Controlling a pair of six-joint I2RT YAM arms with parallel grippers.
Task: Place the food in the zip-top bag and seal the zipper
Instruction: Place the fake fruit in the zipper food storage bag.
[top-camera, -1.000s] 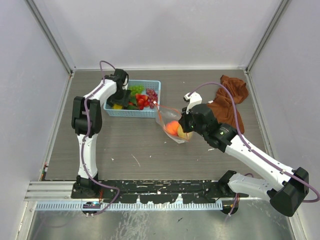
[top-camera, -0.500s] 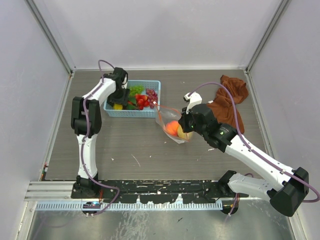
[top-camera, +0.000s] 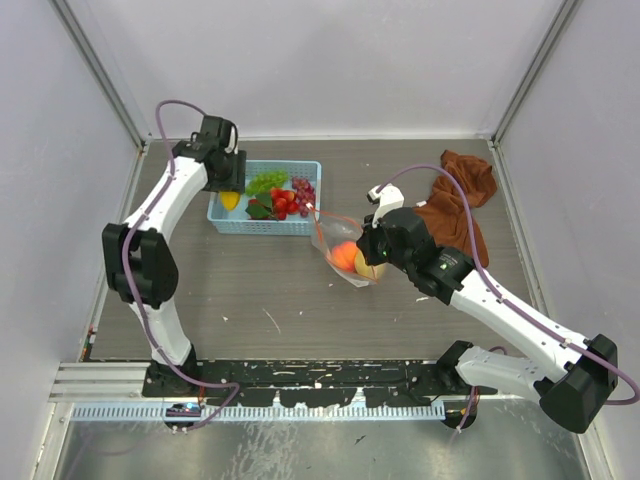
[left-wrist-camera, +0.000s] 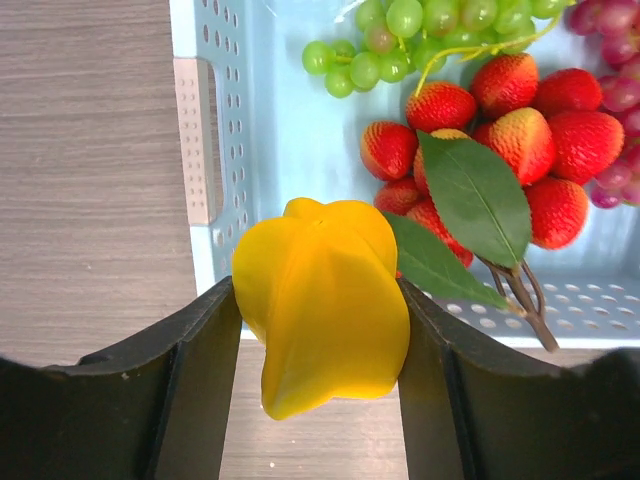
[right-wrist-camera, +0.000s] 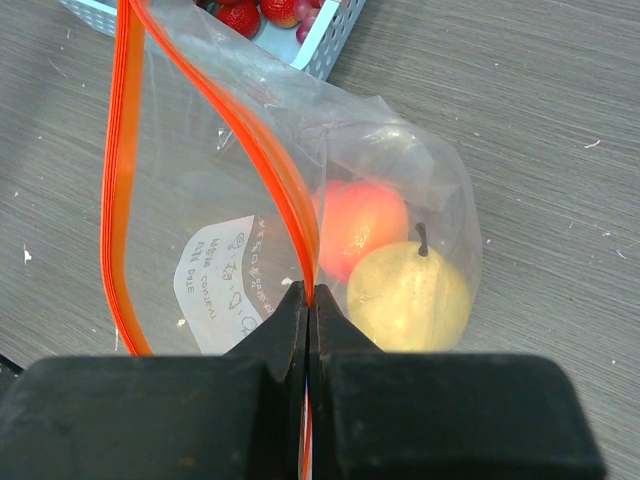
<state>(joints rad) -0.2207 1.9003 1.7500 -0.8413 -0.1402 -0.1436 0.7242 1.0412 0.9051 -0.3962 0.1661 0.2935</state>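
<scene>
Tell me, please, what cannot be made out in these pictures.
Right wrist view: writing on the label of the zip-top bag is too small and blurred to read.
Right wrist view: the lower end of the zipper is hidden behind the right claw.
Left wrist view: the purple grapes are cut off by the right edge.
Left wrist view: the sides of the yellow piece are covered by the left claw.

White arm links (top-camera: 520, 322) with black joints (top-camera: 150, 268) (jaws black too); purple cables (top-camera: 176, 102) trail along both.
</scene>
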